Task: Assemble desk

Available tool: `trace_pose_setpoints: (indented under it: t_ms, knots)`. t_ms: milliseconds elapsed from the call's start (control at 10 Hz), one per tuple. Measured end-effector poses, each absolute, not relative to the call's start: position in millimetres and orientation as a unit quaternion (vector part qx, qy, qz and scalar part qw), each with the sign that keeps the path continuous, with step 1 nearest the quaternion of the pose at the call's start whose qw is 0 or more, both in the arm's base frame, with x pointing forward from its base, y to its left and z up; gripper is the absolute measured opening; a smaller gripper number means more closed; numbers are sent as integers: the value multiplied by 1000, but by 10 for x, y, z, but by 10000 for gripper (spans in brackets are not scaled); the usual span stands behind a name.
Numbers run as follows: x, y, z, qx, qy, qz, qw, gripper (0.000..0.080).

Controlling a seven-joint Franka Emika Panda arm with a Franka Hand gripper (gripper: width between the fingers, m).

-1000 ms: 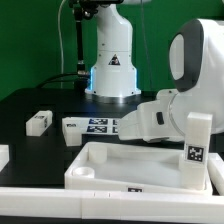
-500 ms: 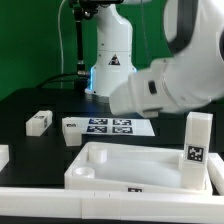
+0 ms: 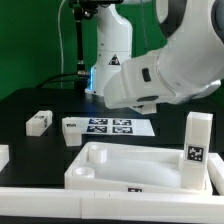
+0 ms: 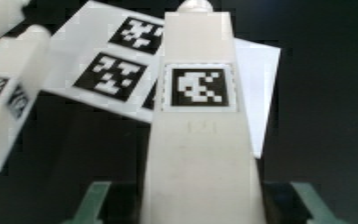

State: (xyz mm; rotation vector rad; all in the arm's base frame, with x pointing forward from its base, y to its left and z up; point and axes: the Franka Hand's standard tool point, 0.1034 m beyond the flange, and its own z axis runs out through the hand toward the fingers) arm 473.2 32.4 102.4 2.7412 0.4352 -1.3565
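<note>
The white desk tabletop panel (image 3: 104,150) lies at the front of the exterior view, rim up, with a round socket (image 3: 83,173) at its left corner. One tagged white leg (image 3: 197,140) stands upright at its right corner. Two more legs lie on the table, one (image 3: 40,121) at the left and one (image 3: 72,130) by the marker board. In the wrist view my gripper (image 4: 201,205) is shut on another tagged leg (image 4: 197,130), which points away from it above the marker board (image 4: 131,45). The arm's body hides the gripper and most of that leg in the exterior view.
The marker board (image 3: 112,127) lies behind the tabletop. A long white border rail (image 3: 60,196) runs along the front edge, and a white piece (image 3: 3,155) sits at the exterior view's left edge. The robot's base (image 3: 112,62) stands at the back. A leg (image 4: 12,95) lies beside the board.
The arm has risen from low over the marker board and now hangs higher at the exterior view's upper right. The tabletop, upright leg and lying legs have not moved.
</note>
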Motion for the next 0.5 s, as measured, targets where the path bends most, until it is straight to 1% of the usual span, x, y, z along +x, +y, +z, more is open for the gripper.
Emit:
trace_pose_setpoints:
  t_ms: [100, 200, 300, 500]
  knots:
    - [4813, 248, 1195, 899, 124, -419, 11, 294]
    - [4935, 178, 1277, 916, 96, -390, -17, 294]
    - [5031, 113, 1298, 928, 81, -362, -25, 294]
    - [5094, 100, 1284, 949, 83, -303, -22, 294]
